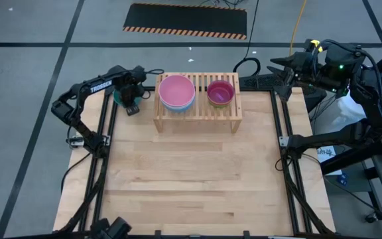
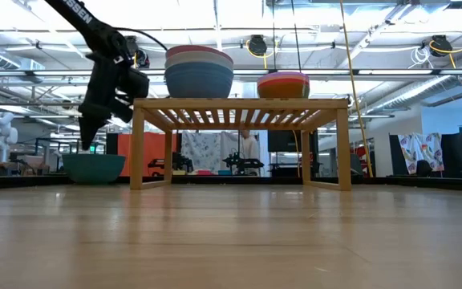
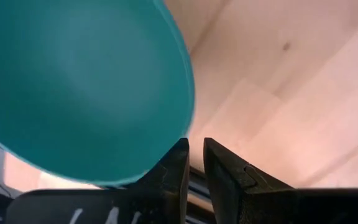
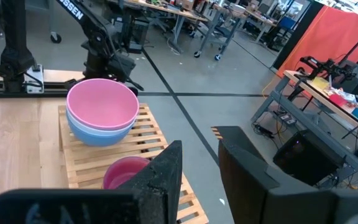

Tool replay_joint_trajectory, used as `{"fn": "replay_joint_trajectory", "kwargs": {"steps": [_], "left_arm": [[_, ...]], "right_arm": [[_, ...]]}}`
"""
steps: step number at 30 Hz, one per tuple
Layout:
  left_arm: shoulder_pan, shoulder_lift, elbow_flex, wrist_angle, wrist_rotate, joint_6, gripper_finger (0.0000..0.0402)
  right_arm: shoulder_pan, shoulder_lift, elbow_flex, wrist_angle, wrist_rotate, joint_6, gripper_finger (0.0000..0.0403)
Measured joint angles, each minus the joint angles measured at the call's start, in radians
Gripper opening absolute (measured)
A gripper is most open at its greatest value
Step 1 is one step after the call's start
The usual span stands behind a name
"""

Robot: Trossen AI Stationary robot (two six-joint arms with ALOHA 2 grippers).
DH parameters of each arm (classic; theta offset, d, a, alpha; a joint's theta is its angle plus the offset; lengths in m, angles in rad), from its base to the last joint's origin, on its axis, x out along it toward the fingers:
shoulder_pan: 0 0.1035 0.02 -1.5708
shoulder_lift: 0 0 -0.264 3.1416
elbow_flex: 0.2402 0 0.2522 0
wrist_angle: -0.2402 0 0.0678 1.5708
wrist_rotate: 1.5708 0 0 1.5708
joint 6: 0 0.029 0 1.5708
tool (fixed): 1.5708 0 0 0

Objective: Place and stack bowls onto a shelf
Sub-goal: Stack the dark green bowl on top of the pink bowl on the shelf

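Above the teal bowl's rim just left of the shelf, the left gripper, fingers pinched together, should be gripping it and lifting straight before swinging right toward the pink stack, while the right gripper, fingers slightly apart, is waiting beyond the table's far right corner.

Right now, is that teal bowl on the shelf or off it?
Off. The teal bowl sits upright on the table beside the shelf, under the left gripper.
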Motion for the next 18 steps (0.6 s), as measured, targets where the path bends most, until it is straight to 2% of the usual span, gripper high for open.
{"fn": "replay_joint_trajectory", "kwargs": {"steps": [4,12,18], "left_arm": [[0.000,0.000,0.000,0.051,-0.004,0.005,0.0056],[0.003,0.009,-0.019,0.039,0.051,0.008,0.0056],[0.003,0.009,-0.053,0.080,-0.008,0.008,0.0056]], "right_arm": [[0.000,0.000,0.000,0.000,0.000,0.001,0.0100],[0.000,0.000,0.000,0.000,0.000,0.002,0.0100],[0.000,0.000,0.000,0.000,0.000,0.002,0.0100]]}}
